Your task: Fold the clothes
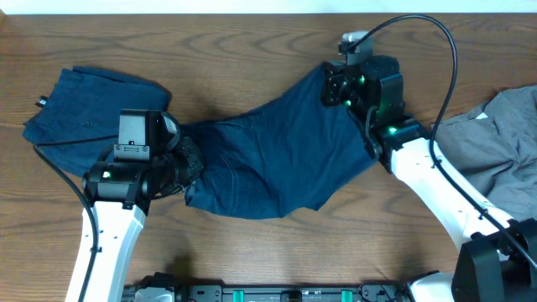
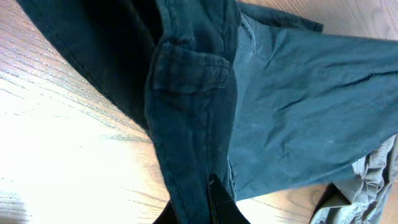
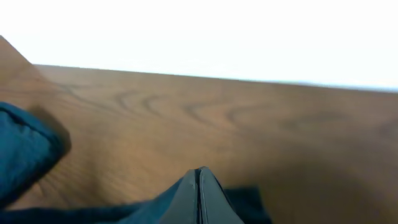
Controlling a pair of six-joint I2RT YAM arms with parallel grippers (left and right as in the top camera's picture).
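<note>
Large navy shorts [image 1: 277, 159] lie unfolded at the middle of the table [image 1: 252, 33], slung between both arms: the left gripper [image 2: 214, 199] is pinched tight on their near-left edge, and the right gripper [image 3: 199, 196] has its fingers pressed together on the far-right corner. Grey shirt [image 1: 503, 134] is heaped and crumpled at the right edge; the smaller navy piece [image 1: 92, 105] with a black tag [image 1: 39, 102] sits far left, seemingly folded already. I'd judge roughly one of three done; no bin or basket in view

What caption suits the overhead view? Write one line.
Left tool and right tool grip opposite ends of navy shorts; another navy garment and grey shirt lie alongside.
</note>
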